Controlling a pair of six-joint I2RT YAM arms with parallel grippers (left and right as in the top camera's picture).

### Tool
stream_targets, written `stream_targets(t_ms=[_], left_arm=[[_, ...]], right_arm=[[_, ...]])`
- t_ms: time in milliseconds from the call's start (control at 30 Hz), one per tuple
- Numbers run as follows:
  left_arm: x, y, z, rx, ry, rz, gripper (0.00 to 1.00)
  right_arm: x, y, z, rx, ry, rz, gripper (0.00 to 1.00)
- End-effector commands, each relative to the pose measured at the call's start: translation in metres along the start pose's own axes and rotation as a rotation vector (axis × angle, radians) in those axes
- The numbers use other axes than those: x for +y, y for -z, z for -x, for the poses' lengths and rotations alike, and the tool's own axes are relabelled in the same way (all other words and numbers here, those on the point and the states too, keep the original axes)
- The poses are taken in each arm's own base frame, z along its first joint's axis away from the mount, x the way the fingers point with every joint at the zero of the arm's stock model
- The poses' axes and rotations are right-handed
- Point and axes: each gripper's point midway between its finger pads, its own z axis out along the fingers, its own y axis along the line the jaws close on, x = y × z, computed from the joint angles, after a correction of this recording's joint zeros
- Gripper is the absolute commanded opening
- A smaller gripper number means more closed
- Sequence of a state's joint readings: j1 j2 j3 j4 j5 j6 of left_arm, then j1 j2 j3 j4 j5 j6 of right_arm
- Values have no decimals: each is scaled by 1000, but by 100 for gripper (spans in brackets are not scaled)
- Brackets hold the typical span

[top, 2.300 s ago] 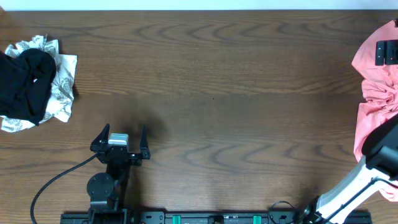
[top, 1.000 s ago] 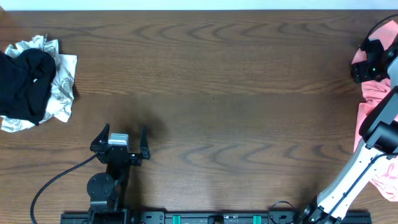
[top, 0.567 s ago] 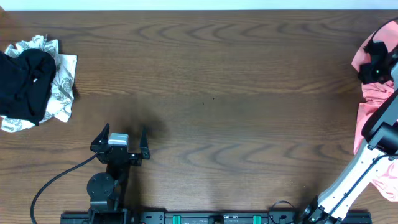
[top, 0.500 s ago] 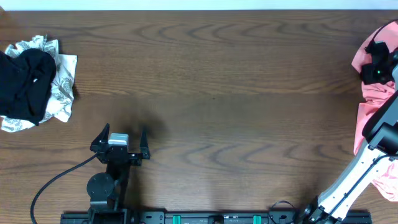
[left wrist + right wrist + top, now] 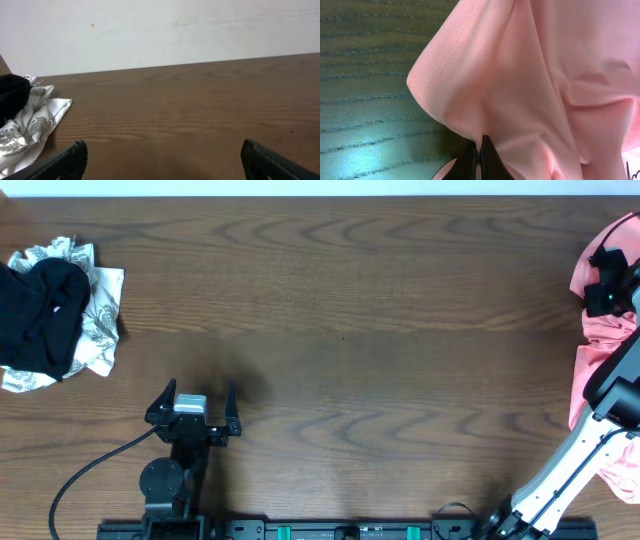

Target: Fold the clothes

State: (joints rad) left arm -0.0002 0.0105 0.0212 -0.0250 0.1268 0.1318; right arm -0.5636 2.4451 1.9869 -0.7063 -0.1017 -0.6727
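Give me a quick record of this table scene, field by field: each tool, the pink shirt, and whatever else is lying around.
left tool: open, holding nothing, at the table's front left
right tool: shut on a fold of the shirt, at the far right edge
pink T-shirt: bunched up, unfolded, partly out of the overhead view
other items: black garment lying on a white patterned cloth, far left
table: dark wood grain
folding: not yet begun
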Motion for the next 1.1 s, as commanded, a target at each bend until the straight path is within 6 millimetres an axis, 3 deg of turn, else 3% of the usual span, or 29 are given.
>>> stream_targets(t_ms=[0,167,333,500,600,900,1067], left_arm=[[-1,-1,-15,44,-2,-8,98],[-1,-1,-15,44,-2,-8,98],[-1,-1,-15,44,-2,-8,98],[-1,-1,-15,44,-2,-8,98],[-1,-1,-15,44,-2,-8,98],[-1,-1,-15,44,-2,-8,98],[-1,-1,-15,44,-2,-8,98]], right_arm=[[11,0,14,-20,26,12,1],[23,27,48,-78,77,-14,1],[30,78,89,-160,70,-97,1],[36,126,116,-241,45,-143,1],[49,141,125,-262,65,-138,1],[112,144,153,-289,167,-79,1],[132,143,161,-297,194,-66,1]])
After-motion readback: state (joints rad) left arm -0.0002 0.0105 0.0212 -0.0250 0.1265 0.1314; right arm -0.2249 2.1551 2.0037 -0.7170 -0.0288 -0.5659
